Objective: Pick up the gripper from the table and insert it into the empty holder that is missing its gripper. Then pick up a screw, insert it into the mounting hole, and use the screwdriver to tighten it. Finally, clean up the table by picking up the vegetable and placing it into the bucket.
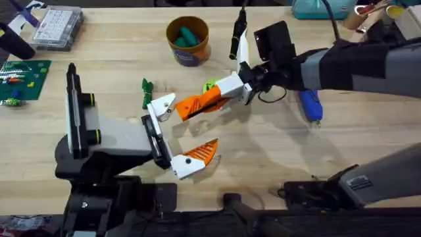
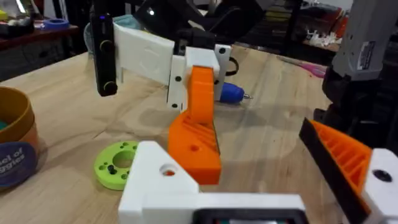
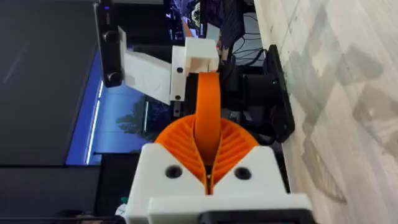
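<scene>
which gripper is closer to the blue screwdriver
Right. The right gripper sits just left of the screwdriver; the left gripper is farther, down and left.

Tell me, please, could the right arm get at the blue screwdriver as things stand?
Probably yes. The right gripper is shut but empty, so it can open to grip. The screwdriver itself lies uncovered on the table, close by that arm.

right pincer (image 1: 197,103) clamped, left pincer (image 1: 172,135) spread

Bucket (image 2: 15,146) cut off at edge
</scene>
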Tool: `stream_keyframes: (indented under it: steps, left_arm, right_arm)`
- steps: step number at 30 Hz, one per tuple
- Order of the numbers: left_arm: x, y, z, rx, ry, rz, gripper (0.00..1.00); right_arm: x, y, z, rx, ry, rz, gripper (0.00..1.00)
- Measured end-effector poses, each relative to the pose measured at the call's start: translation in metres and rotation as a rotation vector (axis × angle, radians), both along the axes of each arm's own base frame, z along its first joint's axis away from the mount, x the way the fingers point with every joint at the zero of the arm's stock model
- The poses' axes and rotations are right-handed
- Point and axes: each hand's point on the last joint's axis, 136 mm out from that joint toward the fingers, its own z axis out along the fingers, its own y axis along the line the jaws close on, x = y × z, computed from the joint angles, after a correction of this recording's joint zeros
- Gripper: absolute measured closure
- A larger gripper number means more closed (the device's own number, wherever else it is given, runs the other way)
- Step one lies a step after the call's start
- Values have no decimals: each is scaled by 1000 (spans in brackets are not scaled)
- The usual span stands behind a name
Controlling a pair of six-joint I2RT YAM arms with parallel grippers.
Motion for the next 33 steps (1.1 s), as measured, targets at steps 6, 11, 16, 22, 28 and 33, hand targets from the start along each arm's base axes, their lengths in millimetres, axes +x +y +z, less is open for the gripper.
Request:
stream_keyframes:
  steps: [6, 11, 16, 22, 28, 33]
  left_arm:
    - [0, 0, 0, 0, 0, 0, 16]
    - [0, 0, 0, 0, 0, 0, 16]
    - [0, 0, 0, 0, 0, 0, 16]
    - [0, 0, 0, 0, 0, 0, 16]
    - [0, 0, 0, 0, 0, 0, 16]
    - [0, 0, 0, 0, 0, 0, 16]
  right_arm:
    - [0, 0, 3, 3, -8, -1, 986]
    - [0, 0, 5, 2, -10, -2, 986]
    - [0, 0, 5, -3, 3, -2, 985]
    - [0, 0, 5, -7, 10, -3, 986]
    - [-1, 0, 8, -2, 0, -1, 986]
    - [-3, 0, 18, 19, -44, 2, 985]
